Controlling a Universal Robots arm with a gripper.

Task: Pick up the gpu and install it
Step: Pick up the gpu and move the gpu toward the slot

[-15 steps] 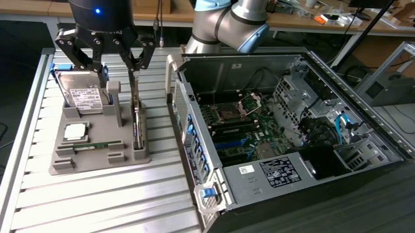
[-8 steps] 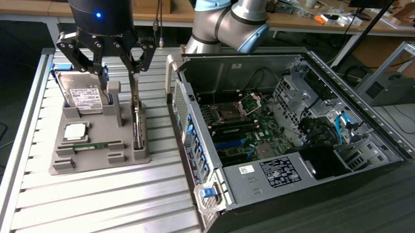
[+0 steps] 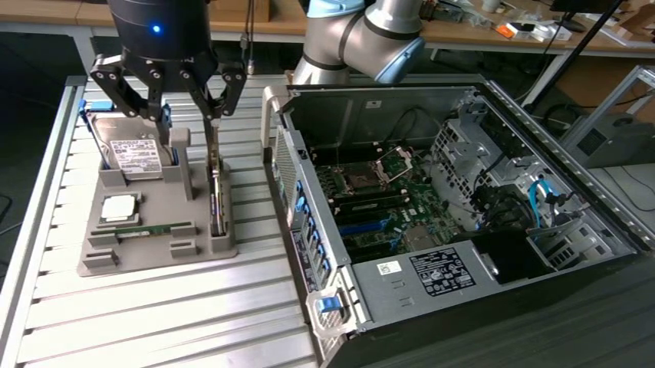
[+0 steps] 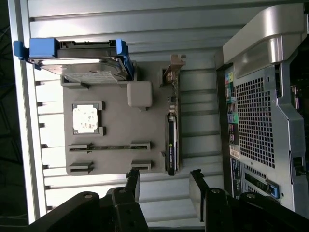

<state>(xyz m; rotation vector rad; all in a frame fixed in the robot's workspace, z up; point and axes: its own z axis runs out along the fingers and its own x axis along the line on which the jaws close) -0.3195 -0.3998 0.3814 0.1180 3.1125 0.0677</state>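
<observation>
The tabletop [image 3: 153, 307] is built of pale ribbed metal slats with a raised rail along its edge, and it catches bright light. Behind it runs a wooden desk [image 3: 481, 37] strewn with small items. A black pole [image 3: 575, 57] slants in front of the desk. Dark floor [image 3: 26, 138] lies at the exterior view's left.

Bright light glared off the slatted table [image 3: 153, 322] in the exterior view's lower left; the computer case [image 3: 353, 115] interior lay shadowed.
</observation>
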